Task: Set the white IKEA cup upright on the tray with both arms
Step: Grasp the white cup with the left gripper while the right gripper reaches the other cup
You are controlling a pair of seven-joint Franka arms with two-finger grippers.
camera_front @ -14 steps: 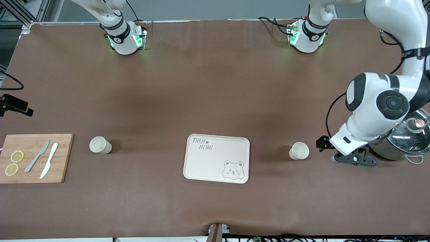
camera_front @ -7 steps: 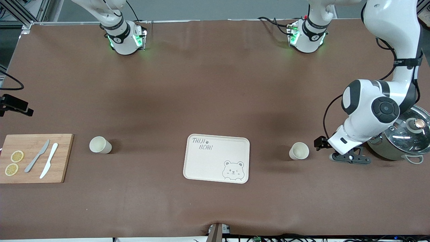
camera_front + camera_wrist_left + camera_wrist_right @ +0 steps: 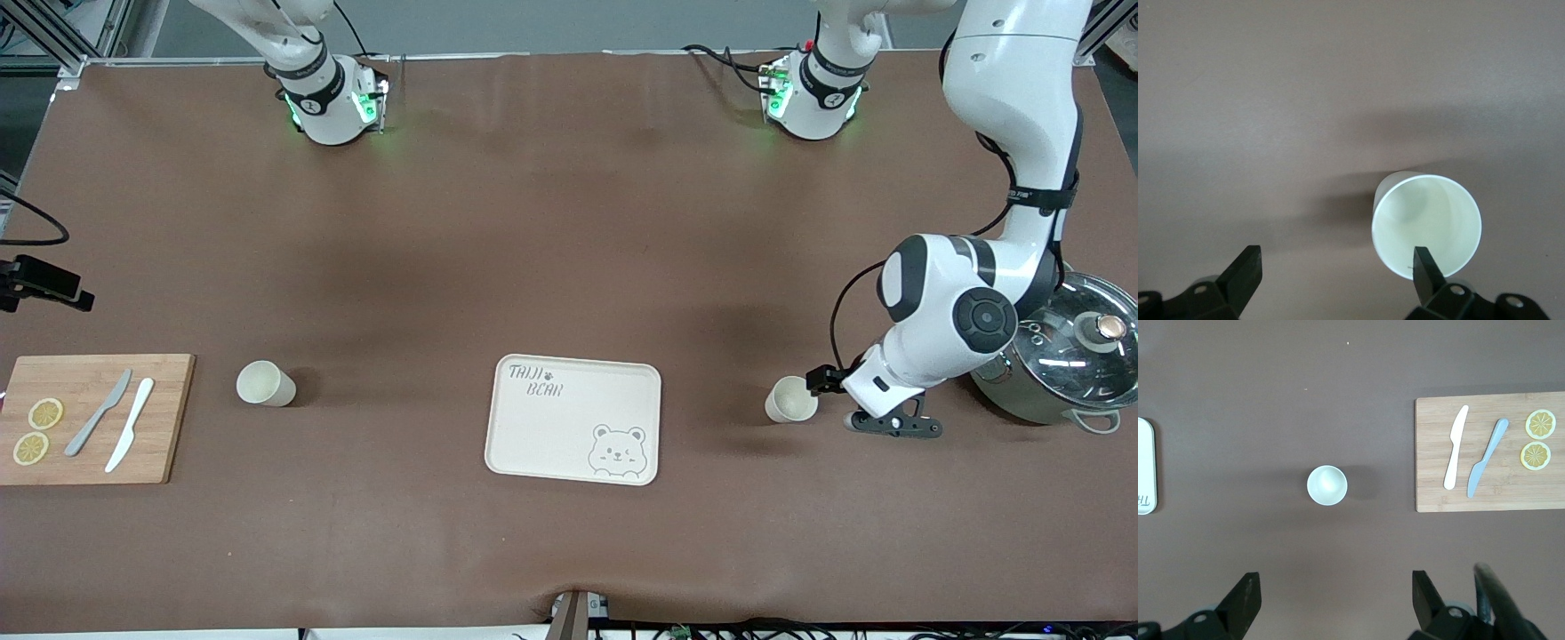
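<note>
- Cup number one (image 3: 790, 399), white and upright with its mouth open to the ceiling, stands on the brown table (image 3: 569, 267) between the tray (image 3: 574, 419) and a lidded steel pot (image 3: 1062, 360) at the left arm's end.
- Left gripper (image 3: 1336, 268) is still coming down, above the height of that cup, on the pot's side of it, fingers spread wide with nothing between them.
- In the left wrist view the cup (image 3: 1426, 225) is off-centre to the gap: one fingertip (image 3: 1423, 261) overlaps the cup's rim and mouth, while the other fingertip (image 3: 1250, 261) is well clear of it over bare table. I can't tell whether that nearer finger actually touches the rim.
- A second white cup (image 3: 264, 384), also upright, stands toward the right arm's end, between the tray and a wooden cutting board (image 3: 89, 418).
- Right gripper (image 3: 1336, 595) is at the left edge of the front view; its wrist camera looks straight down from high over that second cup (image 3: 1327, 485), fingers spread apart and empty, and the arm has just begun to move.
- The cream tray with its "TAIJI BEAR" lettering and bear face lies flat mid-table with nothing on it.
- On the cutting board lie a grey knife (image 3: 98, 412), a white knife (image 3: 130, 424) and two lemon slices (image 3: 37, 431).
</note>
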